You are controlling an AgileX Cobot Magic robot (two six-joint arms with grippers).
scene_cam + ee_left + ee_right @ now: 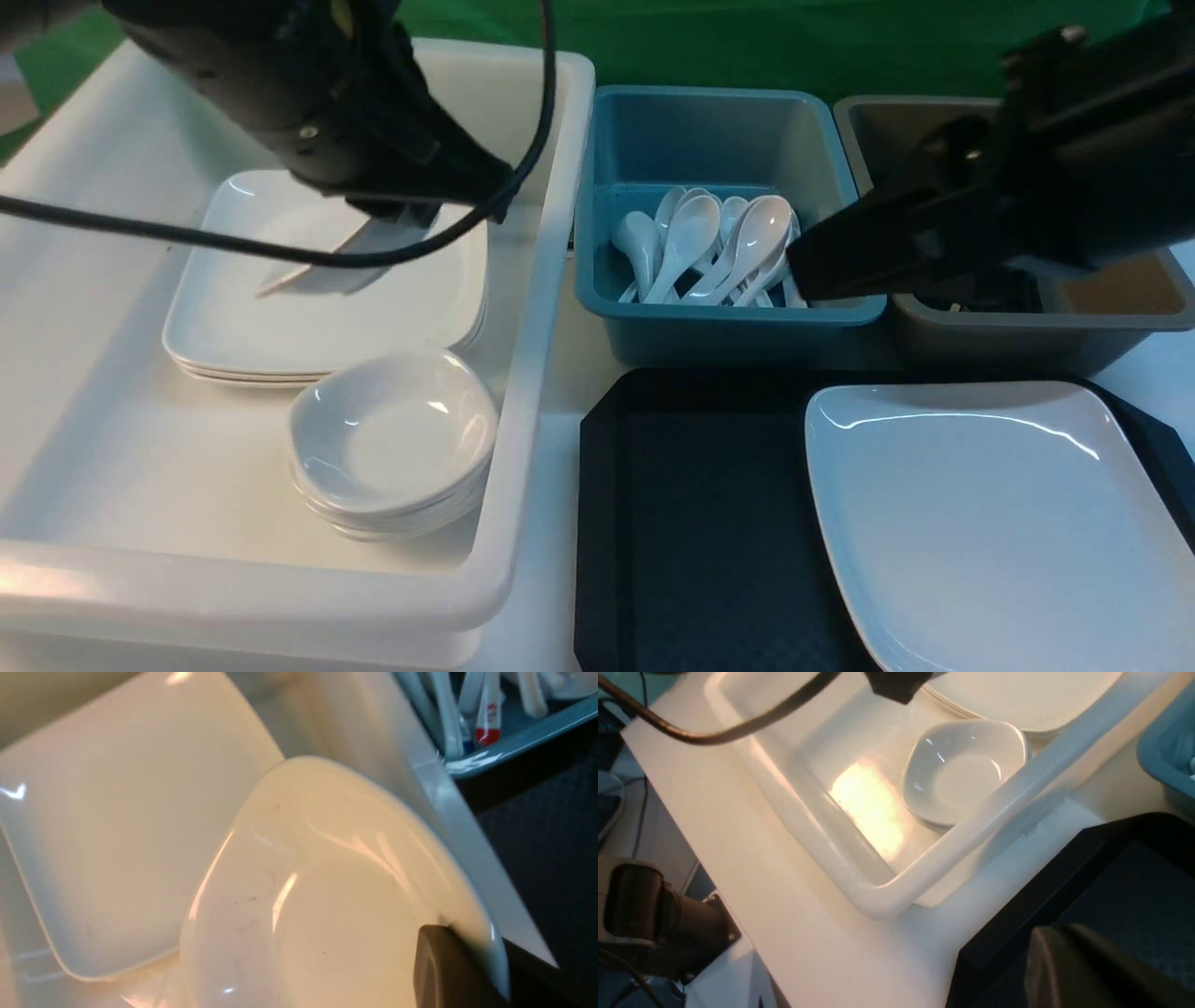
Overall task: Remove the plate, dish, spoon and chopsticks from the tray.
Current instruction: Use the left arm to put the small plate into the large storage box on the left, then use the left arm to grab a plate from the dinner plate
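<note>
Left side: holding the dish (317,269) in the left gripper (387,222), clamped at the rim, dish tilted. Two dark finger pads (444,970) showing in the wrist view, pressed on the rim edge. Hanging inside the white tub (523,392), directly over a stack of large white plates (280,327); contact with that stack not clear. Lower than this gripper and toward the robot from it: a stack of small dishes (392,439), same tub, just beside the plate stack.

Right side: the right gripper (826,266) is closed. Just a dark wedge in the front view and one blurred finger in its own wrist view. Moving above the seam between the blue bin (728,322) and the grey-brown bin (1036,322). Just to its left, in the blue bin: a pile of white spoons (709,247), alike, handles toward the robot. Dark stuff right under it in the grey-brown bin, too shadowed to name.

Below the right gripper and toward the robot: the plate (990,523), lying flat on the tray (691,523), on the tray's right part.
</note>
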